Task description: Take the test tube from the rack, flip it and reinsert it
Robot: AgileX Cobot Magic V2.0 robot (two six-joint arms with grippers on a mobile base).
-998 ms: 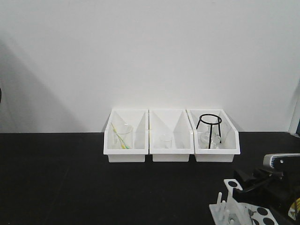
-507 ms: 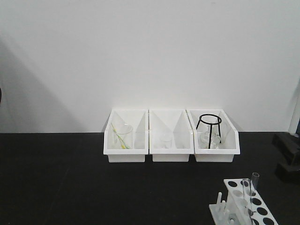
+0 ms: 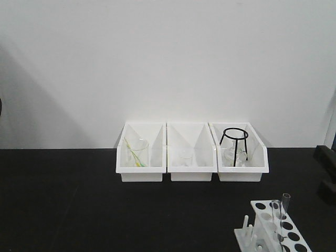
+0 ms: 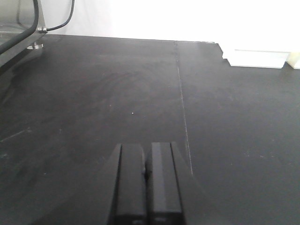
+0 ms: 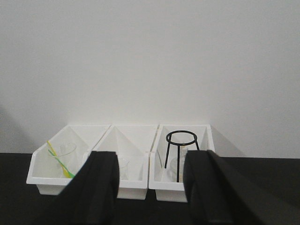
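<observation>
The test tube (image 3: 280, 219) stands in a hole of the white rack (image 3: 265, 207) at the front right of the black table, leaning slightly and rising above the top plate. No gripper touches it. My right gripper (image 5: 151, 161) is open and empty, raised and facing the three bins; a dark part of that arm (image 3: 327, 167) shows at the right edge of the front view, apart from the rack. My left gripper (image 4: 147, 157) is shut and empty, low over bare black table, away from the rack.
Three white bins (image 3: 191, 168) stand in a row at the back by the wall. The left one holds a beaker with yellow-green sticks (image 5: 60, 161), the middle one a small beaker, the right one a black wire tripod (image 5: 182, 146) and glassware. A cable and metal stand (image 4: 33, 33) are at the far left.
My right gripper was at the rack a second ago. It has let go and pulled away to the right, leaving the test tube standing in the rack. The left gripper shows no change.
</observation>
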